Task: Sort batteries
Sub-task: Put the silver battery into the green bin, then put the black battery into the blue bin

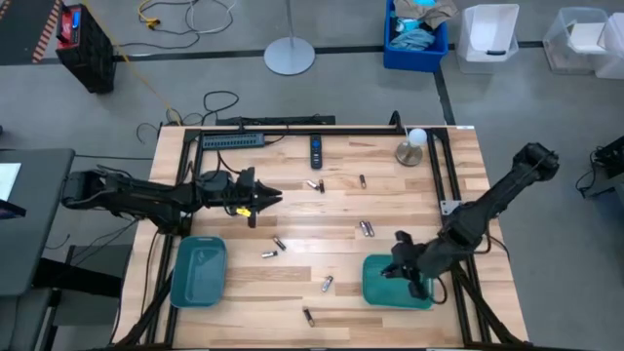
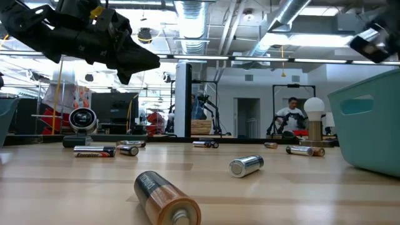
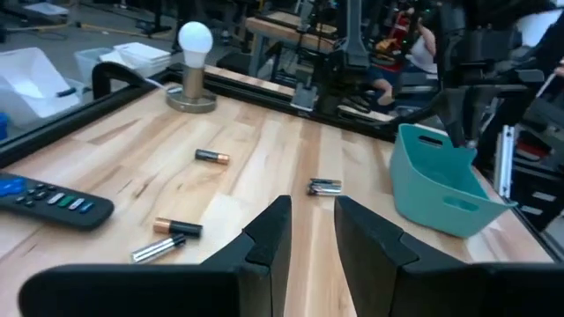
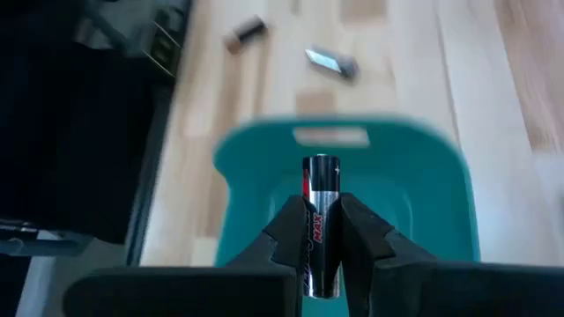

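Batteries [image 1: 327, 284] lie loose across the bench [image 1: 292, 292], mostly around its middle, with one pair [image 1: 367, 228] touching side by side. We see the right end effector [image 4: 322, 231] closed on one battery [image 4: 321, 189], held upright over the right tray [image 4: 441, 176] at about four o'clock on the bench. Its label shows red letters that look like "MAX"; the rest is hidden by the fingers. From above, that battery is hidden by the right end effector [image 1: 405, 263] itself. The left end effector [image 3: 310, 238] hangs above the bench at about nine o'clock, fingers a little apart with nothing between them. The left tray [image 1: 199, 272] sits at seven o'clock. In the low view the nearest battery [image 2: 167, 199] is cut off at the frame's edge; its label has writing we cannot read. A remote [image 3: 53, 204] is partly cut off in the left wrist view.
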